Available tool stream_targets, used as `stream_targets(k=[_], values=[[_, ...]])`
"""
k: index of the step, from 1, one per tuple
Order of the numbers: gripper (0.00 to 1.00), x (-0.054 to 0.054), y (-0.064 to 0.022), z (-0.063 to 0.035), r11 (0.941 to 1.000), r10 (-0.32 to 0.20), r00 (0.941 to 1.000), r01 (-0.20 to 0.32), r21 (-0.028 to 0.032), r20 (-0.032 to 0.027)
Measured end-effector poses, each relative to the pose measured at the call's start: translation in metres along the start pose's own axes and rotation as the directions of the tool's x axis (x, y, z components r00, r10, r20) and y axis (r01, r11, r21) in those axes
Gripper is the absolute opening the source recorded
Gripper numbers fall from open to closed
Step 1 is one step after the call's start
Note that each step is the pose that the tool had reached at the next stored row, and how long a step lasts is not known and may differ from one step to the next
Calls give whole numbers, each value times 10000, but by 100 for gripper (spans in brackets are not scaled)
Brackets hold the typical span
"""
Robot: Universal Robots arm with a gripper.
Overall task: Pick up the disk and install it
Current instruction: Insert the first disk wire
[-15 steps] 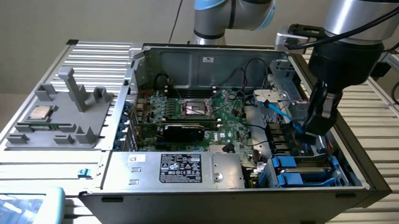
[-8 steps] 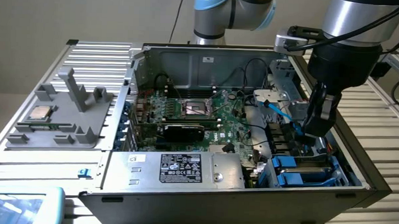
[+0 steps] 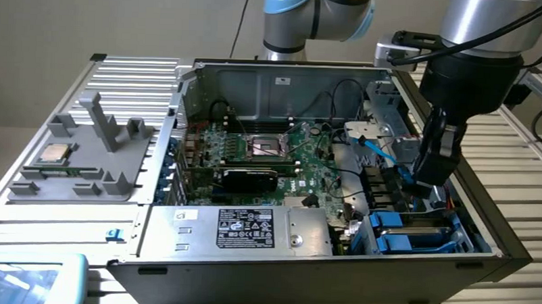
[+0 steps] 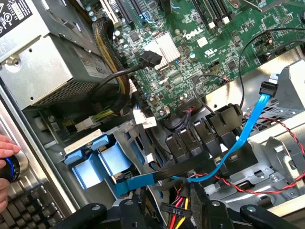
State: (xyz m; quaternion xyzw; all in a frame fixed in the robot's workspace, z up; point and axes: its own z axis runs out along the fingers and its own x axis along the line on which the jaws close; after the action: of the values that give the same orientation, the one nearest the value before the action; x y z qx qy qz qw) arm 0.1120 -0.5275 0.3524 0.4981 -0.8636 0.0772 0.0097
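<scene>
- Disk (image 3: 419, 231): sits in the drive cage at the near corner of the case (image 3: 276, 287), on the exterior view's right. Shows silver-grey metal framed by its blue carrier (image 4: 95, 164). Looks lodged in the bay, not lifted.
- Handling, as a judgement: likely dense for its bulk, rigid and sensitive to knocks. Probably slippery on the bare metal faces, with a little spring in the plastic frame.
- Hold, as a judgement: best taken across the carrier's two long plastic sides or by its blue tabs. Better to keep off the label face, the underside and the connector end.
- Power supply (image 3: 246, 229): lies just beside the cage toward the exterior view's left, black label up.
- Gripper (image 3: 428, 179): hangs over the cables beside the cage, behind the disk and apart from it. Partly open. Carries nothing blue that can be seen.
- Blue data cable (image 3: 379, 150): runs close past the gripper toward the bay. Could snag on a lift.
- Motherboard (image 3: 271, 159): lies farther in, on the case floor.
- CPU chip (image 3: 54, 154): rests on the grey tray (image 3: 89, 179) outside the case, on the exterior view's left, well apart from the work.
</scene>
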Motion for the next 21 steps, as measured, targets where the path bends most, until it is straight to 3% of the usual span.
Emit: stream_targets(k=[1,4,11,14,18,19,21], values=[[50,1,-3,-22,10000,6,10000,-6,45,23],[50,9,-16,-120,10000,12,10000,-13,96,54],[50,42,-55,-415,9999,13,10000,-14,109,60],[50,94,-78,-465,10000,16,10000,-17,90,94],[50,177,-99,-467,10000,26,9997,-26,-9,249],[50,197,-105,-466,10000,32,9995,-30,-58,325],[50,232,-121,-461,9998,53,9985,-42,-190,544]])
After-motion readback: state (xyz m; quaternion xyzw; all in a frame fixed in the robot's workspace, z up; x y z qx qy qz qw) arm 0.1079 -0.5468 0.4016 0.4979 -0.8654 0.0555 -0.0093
